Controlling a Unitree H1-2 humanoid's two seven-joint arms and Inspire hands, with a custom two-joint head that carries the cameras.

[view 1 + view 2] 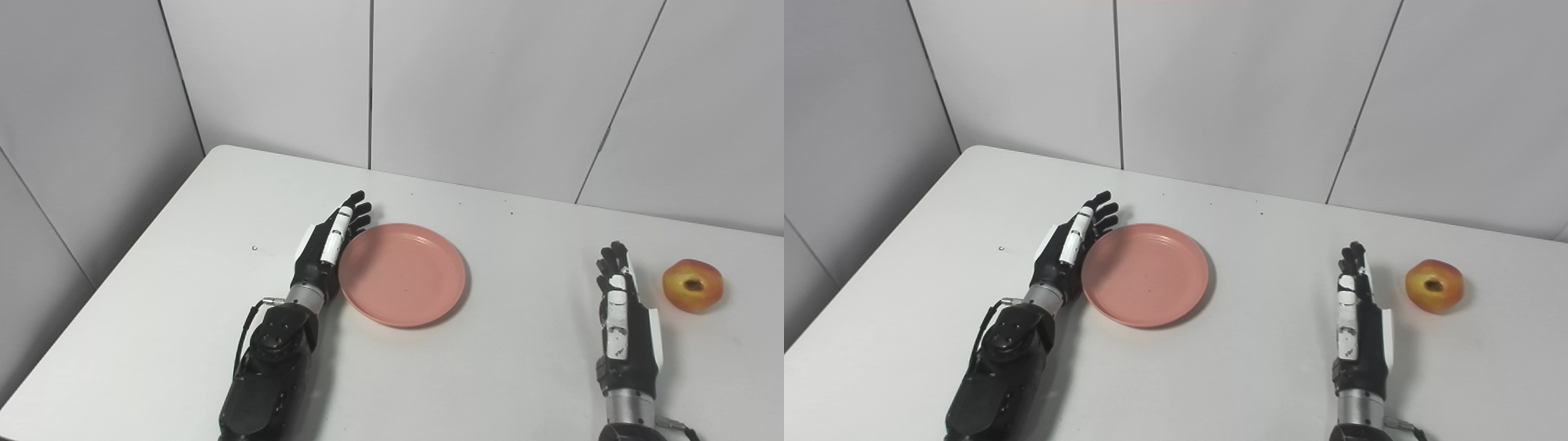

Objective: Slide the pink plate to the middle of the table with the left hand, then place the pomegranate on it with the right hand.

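pink plate [402,274] against left robot hand [324,248], pomegranate [693,285] beside right robot hand [625,318]

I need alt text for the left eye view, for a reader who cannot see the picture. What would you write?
On a white table, the robot's left hand lies on its edge with its fingers against the left rim of an empty pink plate. The right hand rests open farther right, just beside a pomegranate it does not touch. Grey wall panels stand behind.

Lab or test booth, by the look. Plain white table [184,257] under both robot hands, boxed in beyond the fingertips by bare grey-white wall panels [478,86] with dark seams. No household furnishings visible.
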